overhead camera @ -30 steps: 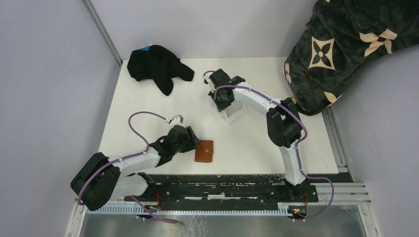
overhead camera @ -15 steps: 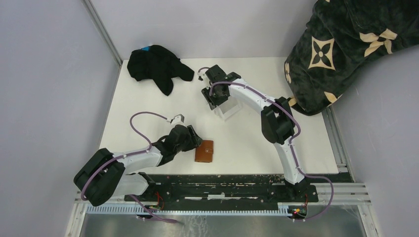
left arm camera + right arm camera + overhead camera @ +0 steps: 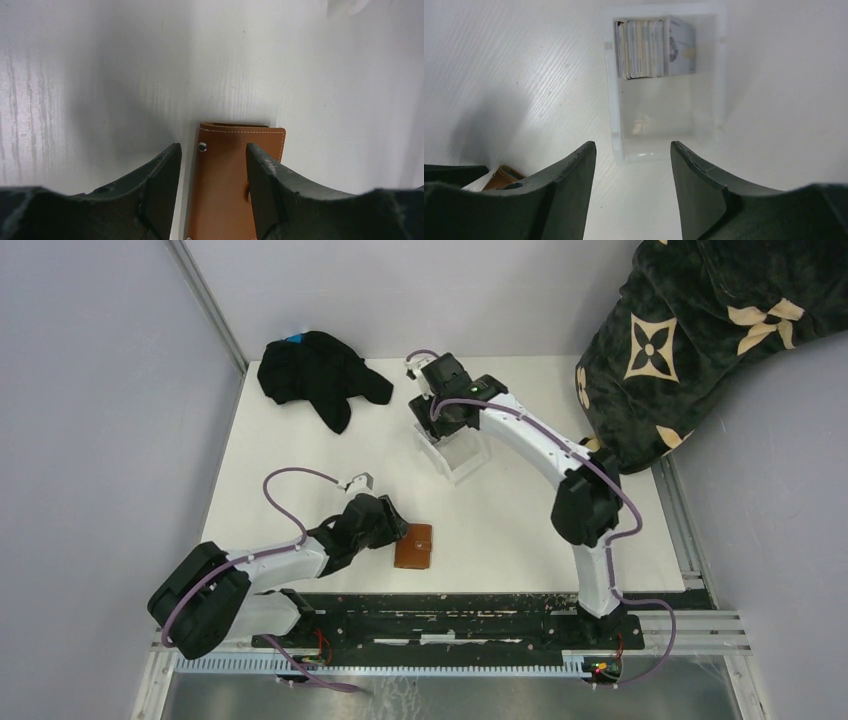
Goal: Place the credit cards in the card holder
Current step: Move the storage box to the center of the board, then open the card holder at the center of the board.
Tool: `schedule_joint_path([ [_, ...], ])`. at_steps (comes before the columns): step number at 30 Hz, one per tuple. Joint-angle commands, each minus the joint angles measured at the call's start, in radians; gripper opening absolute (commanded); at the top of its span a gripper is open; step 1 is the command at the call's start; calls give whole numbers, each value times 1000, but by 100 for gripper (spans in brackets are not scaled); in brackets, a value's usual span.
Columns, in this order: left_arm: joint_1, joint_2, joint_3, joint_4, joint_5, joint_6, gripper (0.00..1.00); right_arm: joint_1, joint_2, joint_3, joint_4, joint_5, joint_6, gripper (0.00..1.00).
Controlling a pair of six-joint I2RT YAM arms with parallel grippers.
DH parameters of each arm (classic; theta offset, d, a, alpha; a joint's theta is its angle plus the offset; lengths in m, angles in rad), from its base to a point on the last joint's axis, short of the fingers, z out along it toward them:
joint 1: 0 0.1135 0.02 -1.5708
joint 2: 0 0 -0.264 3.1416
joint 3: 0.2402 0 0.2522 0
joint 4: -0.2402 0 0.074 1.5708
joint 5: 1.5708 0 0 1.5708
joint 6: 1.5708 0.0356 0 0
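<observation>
My left fingers (image 3: 159, 185) and right fingers (image 3: 566, 192) are spread. The credit cards (image 3: 644, 48), at the 12 o'clock end of the tray (image 3: 615, 127), seem thin, stiff, slippery; I would pinch one top edge.

Bright even light, soft shadows

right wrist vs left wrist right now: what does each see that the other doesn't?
Right wrist only: the clear tray with the credit cards stacked on edge at its far end, and the open right gripper above it, holding nothing.
Left wrist only: the card holder's snap stud and stitching, up close.
Both: the white table, the left gripper and the card holder, the last two only a black fingertip and a brown corner at the right wrist view's lower left.
</observation>
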Motion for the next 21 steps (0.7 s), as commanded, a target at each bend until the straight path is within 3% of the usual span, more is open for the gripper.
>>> schedule_joint_path([
  [1, -6, -27, 36, -130, -40, 33, 59, 22, -251, -110, 149, 157, 28, 63],
  [4, -6, -42, 68, -137, -60, 79, 62, 19, -357, -225, 282, 213, 118, 62],
  [10, -6, -65, 129, -184, -68, 147, 65, -17, -420, -279, 311, 71, 148, 64],
  [13, -5, -94, 110, -197, -55, 140, 64, -16, -451, -359, 302, -10, 164, 98],
  [17, -6, -138, 55, -188, -45, 114, 61, 8, -480, -488, 286, -45, 235, 100],
  [21, -6, -166, 14, -167, -20, 98, 56, 82, -522, -616, 314, 28, 294, 93],
])
